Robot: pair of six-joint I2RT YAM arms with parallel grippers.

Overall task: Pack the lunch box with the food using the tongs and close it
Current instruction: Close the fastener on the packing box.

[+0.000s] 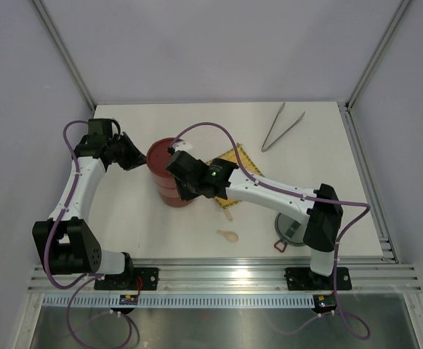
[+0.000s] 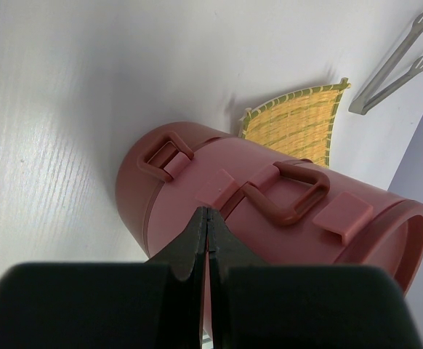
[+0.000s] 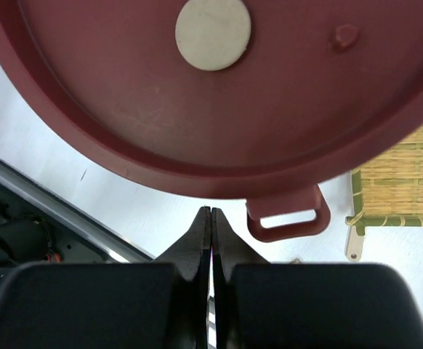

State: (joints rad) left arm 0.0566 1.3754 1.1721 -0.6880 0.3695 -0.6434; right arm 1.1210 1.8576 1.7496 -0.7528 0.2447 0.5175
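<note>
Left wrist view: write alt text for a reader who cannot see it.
The left gripper, shut, points at the side of a dark-red round lunch box with clips, on a white table. Beyond it lie a yellow woven mat and silver tongs.

lid: round dark-red plastic lunch box [image 3: 124, 109] seen from above, flat cream disc [image 3: 213, 33] near the middle
rim: red loop clip [image 3: 288, 217] hanging off, lower right
right gripper [image 3: 211, 218]: black fingers pressed together, tips just under the rim
right edge: yellow woven bamboo mat [image 3: 404, 182] flat on white table [image 3: 22, 131]
</note>
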